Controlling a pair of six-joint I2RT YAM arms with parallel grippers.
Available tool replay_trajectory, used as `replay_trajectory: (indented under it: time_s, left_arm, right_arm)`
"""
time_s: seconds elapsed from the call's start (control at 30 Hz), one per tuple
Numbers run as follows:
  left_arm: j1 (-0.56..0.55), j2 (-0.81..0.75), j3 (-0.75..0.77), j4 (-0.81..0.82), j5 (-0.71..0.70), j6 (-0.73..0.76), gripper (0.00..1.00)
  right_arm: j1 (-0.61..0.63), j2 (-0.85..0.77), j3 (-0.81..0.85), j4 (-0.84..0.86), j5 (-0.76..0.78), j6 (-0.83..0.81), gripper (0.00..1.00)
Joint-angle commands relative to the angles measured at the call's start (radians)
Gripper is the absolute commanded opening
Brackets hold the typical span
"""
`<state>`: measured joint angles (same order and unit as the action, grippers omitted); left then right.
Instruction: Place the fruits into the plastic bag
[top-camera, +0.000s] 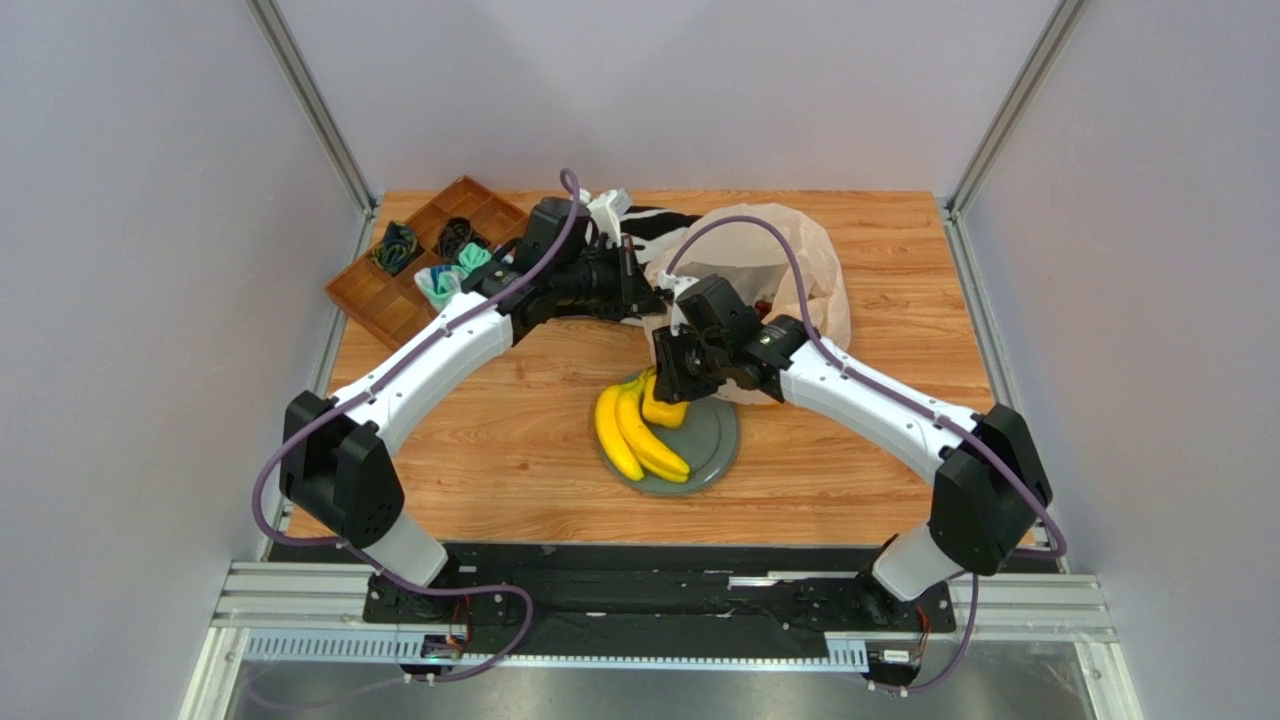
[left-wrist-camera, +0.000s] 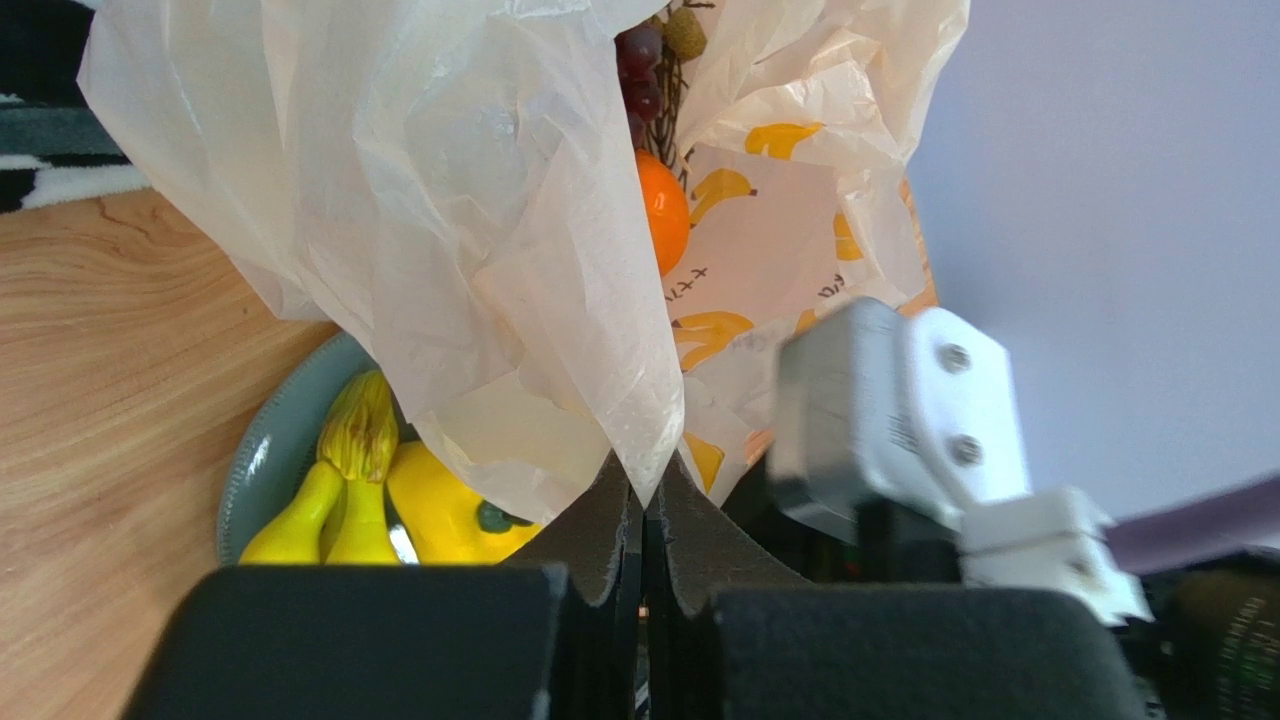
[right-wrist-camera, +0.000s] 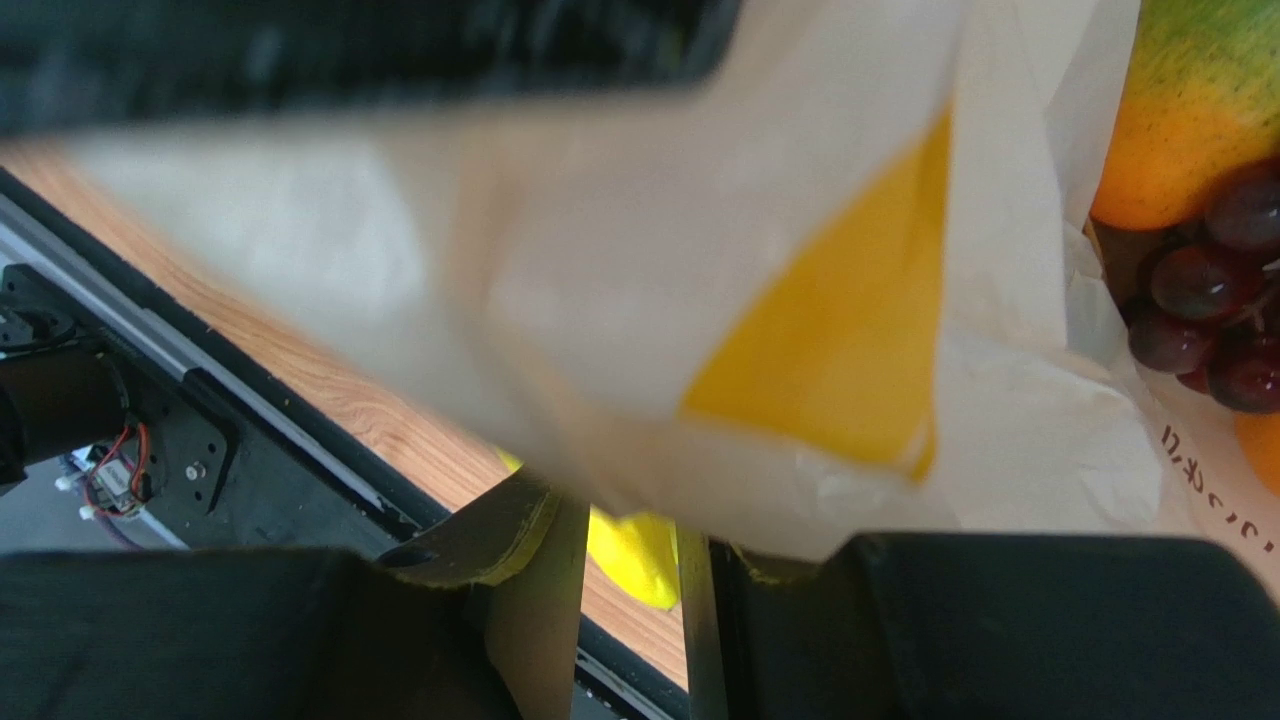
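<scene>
The plastic bag (top-camera: 774, 255) lies at the back centre, its mouth toward the grey plate (top-camera: 718, 450). My left gripper (top-camera: 649, 293) is shut on the bag's edge (left-wrist-camera: 496, 270), fingertips (left-wrist-camera: 646, 503) pinching the film. Inside the bag I see the orange (left-wrist-camera: 661, 210), the dark grapes (right-wrist-camera: 1202, 300) and the orange-green fruit (right-wrist-camera: 1202, 90). The bananas (top-camera: 639, 435) and the small yellow fruit (left-wrist-camera: 436, 503) lie on the plate. My right gripper (top-camera: 666, 372) hangs above the plate at the bag's mouth. Its jaws (right-wrist-camera: 631, 518) stand slightly apart, with bag film draped over the fingertips.
A wooden compartment tray (top-camera: 428, 255) with dark and teal items stands at the back left. The zebra-striped cloth (top-camera: 654, 222) lies to the left of the bag. Grey walls close in both sides and the back. The black rail runs along the near edge.
</scene>
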<state>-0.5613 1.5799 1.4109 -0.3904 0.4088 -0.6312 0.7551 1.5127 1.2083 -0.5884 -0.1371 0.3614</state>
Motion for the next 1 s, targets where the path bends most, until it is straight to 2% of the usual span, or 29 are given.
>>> replay_trajectory:
  time_s: [0.0,0.33,0.97]
  left_arm:
    - [0.003,-0.054,-0.009,0.028,-0.005,-0.015,0.00]
    - [0.003,-0.057,-0.010,0.033,-0.005,-0.015,0.00]
    - [0.003,-0.046,-0.003,0.033,-0.005,-0.012,0.00]
  right_arm:
    - [0.003,0.061,0.085,0.009,0.053,-0.019,0.30]
    - [0.001,0.087,0.108,-0.036,0.202,-0.019,0.32]
    - [0.003,0.145,0.123,-0.016,0.121,-0.044,0.29]
